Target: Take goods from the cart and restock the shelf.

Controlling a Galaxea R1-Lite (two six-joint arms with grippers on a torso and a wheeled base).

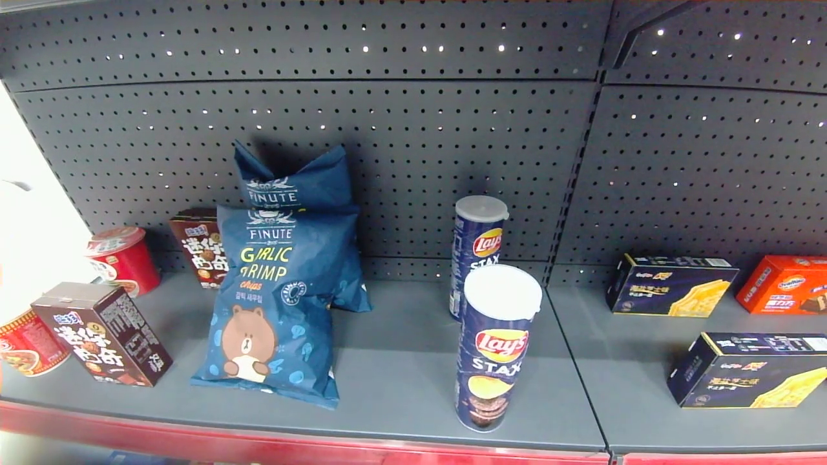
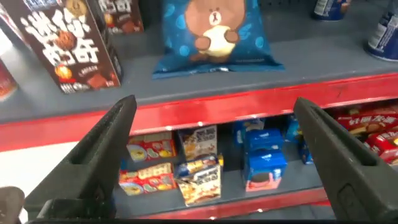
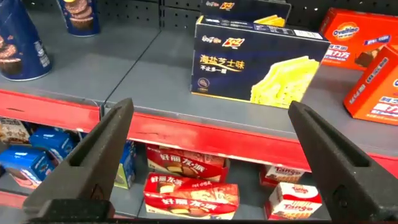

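Observation:
The grey shelf (image 1: pixel 400 368) carries two blue chip bags (image 1: pixel 278 303), one leaning on the other, and two tall blue chip cans (image 1: pixel 494 349) in a row front to back. Brown chocolate boxes (image 1: pixel 103 332) and red cup noodles (image 1: pixel 123 258) stand at the left. Dark blue cracker boxes (image 1: pixel 749 371) and an orange box (image 1: pixel 785 284) lie at the right. My left gripper (image 2: pixel 214 158) is open and holds nothing, below the shelf's red front edge (image 2: pixel 205 109), under the front chip bag (image 2: pixel 211 34). My right gripper (image 3: pixel 214 155) is open and holds nothing, in front of the cracker box (image 3: pixel 258 62).
A perforated dark back panel (image 1: pixel 413 129) closes the shelf behind. A lower shelf holds small snack boxes (image 2: pixel 199 165) and red biscuit packs (image 3: pixel 193 186). Bare shelf floor lies between the chip bags and the cans, and right of the cans.

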